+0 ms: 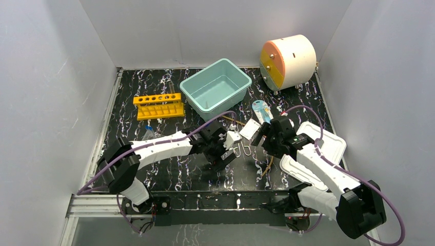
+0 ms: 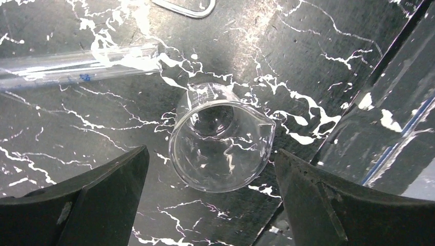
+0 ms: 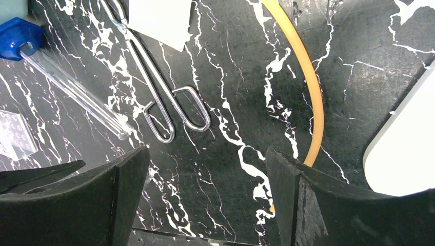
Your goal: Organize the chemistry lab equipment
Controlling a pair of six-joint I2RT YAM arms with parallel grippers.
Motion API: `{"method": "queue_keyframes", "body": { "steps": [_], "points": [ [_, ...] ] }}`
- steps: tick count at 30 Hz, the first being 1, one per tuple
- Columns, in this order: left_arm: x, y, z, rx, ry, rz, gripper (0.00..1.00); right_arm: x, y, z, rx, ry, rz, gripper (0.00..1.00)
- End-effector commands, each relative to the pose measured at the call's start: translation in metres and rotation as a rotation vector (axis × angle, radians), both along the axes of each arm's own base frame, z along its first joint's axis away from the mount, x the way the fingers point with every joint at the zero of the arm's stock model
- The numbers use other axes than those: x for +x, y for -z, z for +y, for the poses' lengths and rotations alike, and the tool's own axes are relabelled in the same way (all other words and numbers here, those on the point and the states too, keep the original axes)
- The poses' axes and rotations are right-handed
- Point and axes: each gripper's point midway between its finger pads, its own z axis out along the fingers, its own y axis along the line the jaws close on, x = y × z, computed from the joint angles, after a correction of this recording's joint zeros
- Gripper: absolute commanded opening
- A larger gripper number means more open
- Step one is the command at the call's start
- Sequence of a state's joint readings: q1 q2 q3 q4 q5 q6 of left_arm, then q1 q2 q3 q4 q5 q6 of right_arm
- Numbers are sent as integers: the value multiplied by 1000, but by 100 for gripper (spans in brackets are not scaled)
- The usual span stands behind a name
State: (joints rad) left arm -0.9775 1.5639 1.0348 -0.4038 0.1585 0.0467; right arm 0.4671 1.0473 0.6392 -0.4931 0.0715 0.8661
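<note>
A small glass dish (image 2: 220, 138), a spouted beaker, stands on the black marbled table between the fingertips of my left gripper (image 2: 211, 154), which is open and touches nothing. A clear tube (image 2: 77, 66) lies beyond it on the left. My right gripper (image 3: 208, 169) is open and empty above bare table. Ahead of it lie wire clips (image 3: 169, 110), a white card (image 3: 159, 20) and a clear blue-capped tube (image 3: 72, 87). The amber rubber tubing (image 3: 308, 87) runs past the right finger. In the top view the yellow holed tube rack (image 1: 158, 105) stands at the back left.
A teal bin (image 1: 215, 84) sits at the back centre, and a white drum with an orange face (image 1: 287, 60) at the back right. One white lid lies under the right arm. A blue-and-white packet (image 1: 261, 110) lies near the bin. White walls enclose the table.
</note>
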Motion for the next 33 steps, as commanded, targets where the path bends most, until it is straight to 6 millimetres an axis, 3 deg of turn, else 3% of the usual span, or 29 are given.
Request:
{"method": "queue_keyframes", "body": {
  "steps": [1, 9, 14, 19, 24, 27, 33],
  "points": [
    [5, -7, -13, -32, 108, -61, 89, 8, -8, 0, 20, 26, -37, 91],
    [20, -12, -32, -82, 92, -106, 72, 8, -10, -3, 26, 37, -50, 91],
    [20, -6, -26, -57, 96, -121, 68, 8, -13, -5, 28, 47, -65, 91],
    [23, -8, -23, -45, 91, -135, 47, 9, -15, -8, 28, 52, -75, 91],
    [25, -11, -25, -30, 75, -122, 43, 12, -15, -10, 20, 57, -87, 91],
    [25, -25, -32, -46, 68, -108, 42, 17, -15, -11, 14, 57, -92, 91],
    [35, -75, -49, -138, 33, -126, 42, 29, -18, -13, -8, 55, -103, 91]
  ]
}}
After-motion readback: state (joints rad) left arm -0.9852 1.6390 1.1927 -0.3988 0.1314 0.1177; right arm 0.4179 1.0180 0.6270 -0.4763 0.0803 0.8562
